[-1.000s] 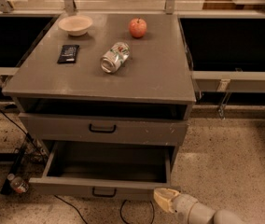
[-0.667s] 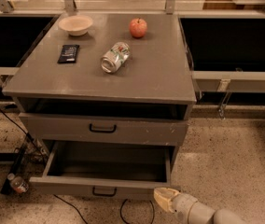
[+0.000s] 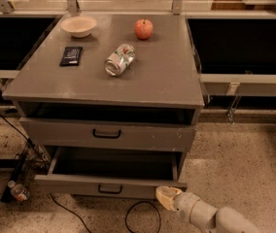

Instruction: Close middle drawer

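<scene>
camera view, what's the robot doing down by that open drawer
The robot's gripper is low at the right front corner of the middle drawer, which stands pulled out and is not yet closed. Whether the gripper touches the drawer front cannot be told. On the cabinet top sit a bowl, an apple, a can on its side and a black packet.

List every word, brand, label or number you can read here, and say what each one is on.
Nothing here can be read.
On the can, lying on its side on the cabinet top: coloured print, too blurred to read.
On the flat black item: pale marks, illegible.
On the middle drawer, bowl, apple: no lettering seen.
On the gripper, at the middle drawer's right front corner: no marking seen.
</scene>
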Controlling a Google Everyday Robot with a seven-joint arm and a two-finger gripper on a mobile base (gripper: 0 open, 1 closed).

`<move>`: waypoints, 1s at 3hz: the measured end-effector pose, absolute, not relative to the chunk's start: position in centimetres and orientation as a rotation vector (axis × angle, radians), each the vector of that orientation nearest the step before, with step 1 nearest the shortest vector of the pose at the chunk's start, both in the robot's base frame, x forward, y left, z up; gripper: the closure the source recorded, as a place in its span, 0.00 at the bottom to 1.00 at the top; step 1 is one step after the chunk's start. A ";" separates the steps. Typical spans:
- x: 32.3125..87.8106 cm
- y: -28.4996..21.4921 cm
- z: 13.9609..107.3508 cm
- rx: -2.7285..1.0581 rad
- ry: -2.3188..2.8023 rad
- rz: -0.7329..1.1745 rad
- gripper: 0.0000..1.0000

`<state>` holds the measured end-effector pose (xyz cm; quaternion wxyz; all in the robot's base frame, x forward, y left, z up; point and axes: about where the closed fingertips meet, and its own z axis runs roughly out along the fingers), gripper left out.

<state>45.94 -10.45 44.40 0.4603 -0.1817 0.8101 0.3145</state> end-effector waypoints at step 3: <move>46.5 -9.9 41.8 -0.373 2.014 0.791 1.00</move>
